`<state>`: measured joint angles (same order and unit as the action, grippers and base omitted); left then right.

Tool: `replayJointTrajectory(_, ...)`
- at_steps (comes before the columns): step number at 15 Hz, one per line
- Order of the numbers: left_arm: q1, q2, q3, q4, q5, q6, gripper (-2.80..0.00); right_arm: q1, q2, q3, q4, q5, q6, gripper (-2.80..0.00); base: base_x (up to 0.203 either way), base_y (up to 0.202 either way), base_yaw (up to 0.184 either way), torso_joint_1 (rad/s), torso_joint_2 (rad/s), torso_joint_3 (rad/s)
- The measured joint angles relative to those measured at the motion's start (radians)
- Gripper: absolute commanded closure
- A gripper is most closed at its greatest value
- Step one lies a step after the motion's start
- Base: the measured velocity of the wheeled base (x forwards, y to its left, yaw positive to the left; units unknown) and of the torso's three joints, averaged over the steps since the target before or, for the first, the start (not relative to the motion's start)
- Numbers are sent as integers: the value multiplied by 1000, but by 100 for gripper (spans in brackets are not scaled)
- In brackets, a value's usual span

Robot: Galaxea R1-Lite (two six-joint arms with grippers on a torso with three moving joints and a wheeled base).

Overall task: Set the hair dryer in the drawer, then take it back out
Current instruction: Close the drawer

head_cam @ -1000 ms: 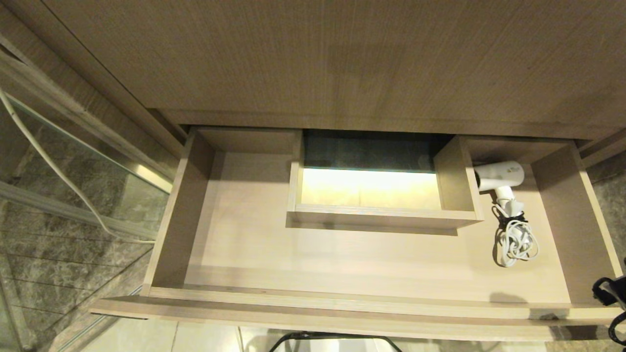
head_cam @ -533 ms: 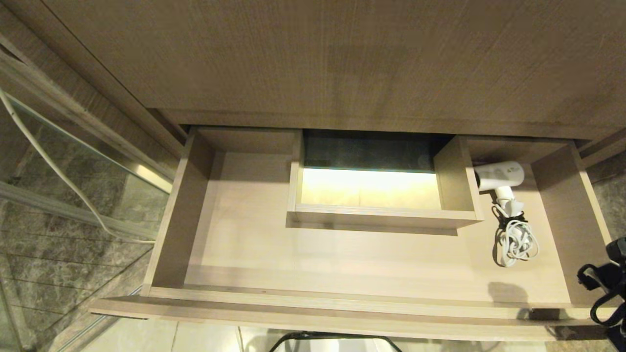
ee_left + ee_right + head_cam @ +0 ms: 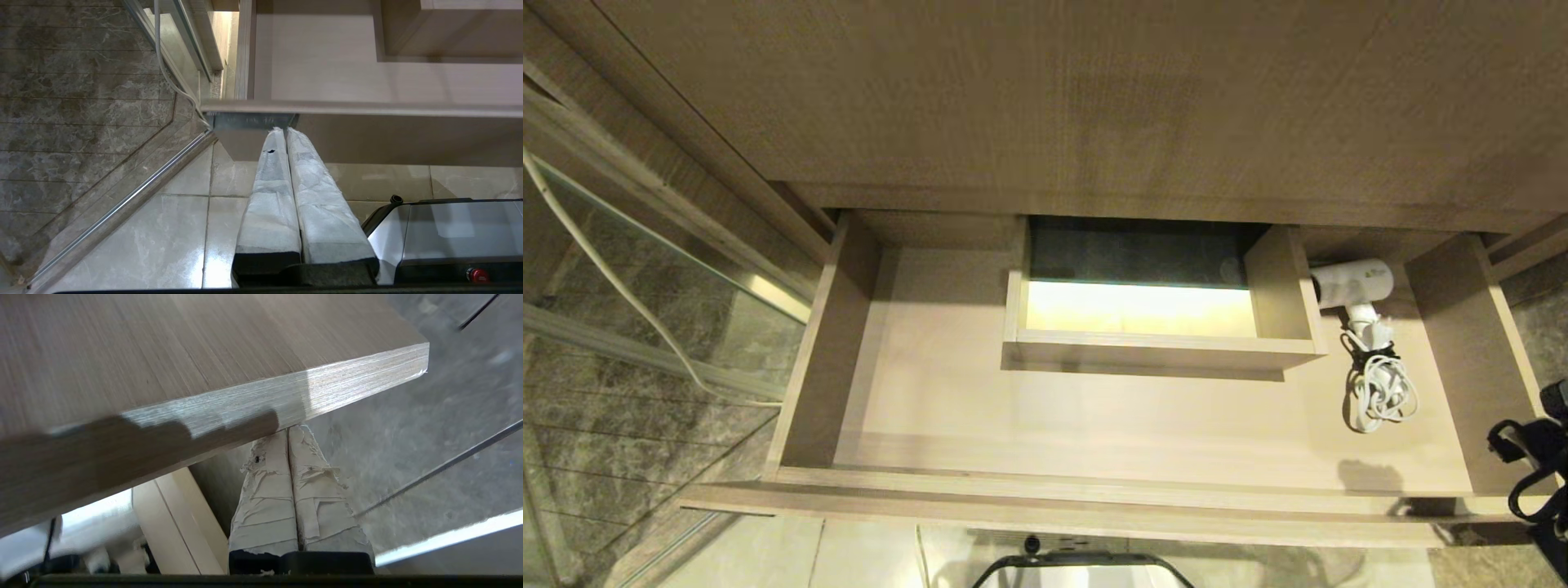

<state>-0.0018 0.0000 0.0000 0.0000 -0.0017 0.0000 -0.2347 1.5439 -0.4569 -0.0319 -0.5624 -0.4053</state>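
Robot base [image 3: 1082,567]: you've got its dark rounded edge poking in at the bottom centre of the head view, over the glossy floor tiles [image 3: 143,228].

Left gripper [image 3: 286,131]: look at the left wrist view, centre of the frame. Its two padded white fingers [image 3: 269,196] are pressed flat together, clenched on nothing, tips just under the drawer's front edge.

Right gripper [image 3: 288,433]: in the right wrist view, lower centre, its tape-wrapped fingers [image 3: 265,498] are also squeezed together with nothing between them. The tips sit close beneath the corner of the wood-grain drawer front; contact you can't confirm. In the head view only dark arm parts and cabling show at the right edge, by the drawer's front right corner.

Drawer [image 3: 1045,500]: pulled wide open for you, filling the lower half of the head view, its front rail running along the bottom and pale beige floor inside.

Boxed cut-out [image 3: 1160,353]: centre of the drawer towards the back, a walled rectangle with a bright glow showing through it.

Hair dryer [image 3: 1354,286]: lying on the drawer floor at the right of the frame, white barrel up against the cut-out's right wall, handle pointing towards the front.

Cord [image 3: 1380,396]: coiled and strapped in black, lying just in front of the handle.

Cabinet panel [image 3: 1045,98]: plain wood grain across the upper frame.

Glass panel [image 3: 645,269]: left side, a white cable [image 3: 613,278] draped along it.
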Motion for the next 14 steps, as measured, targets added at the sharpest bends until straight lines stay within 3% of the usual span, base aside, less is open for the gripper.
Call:
replayJointTrajectory(6, 0, 0, 0, 0, 0, 0, 0, 11, -56, -37, -188, 118, -1, 0, 0, 0, 0, 0, 0, 0)
replayJointTrajectory(9, 1, 0, 0, 0, 0, 0, 0, 44, -63, -88, -291, 131, 0, 0, 0, 0, 0, 0, 0, 0)
replayJointTrajectory(14, 0, 0, 0, 0, 0, 0, 0, 66, -22, -204, -566, 201, -5, 0, 0, 0, 0, 0, 0, 0)
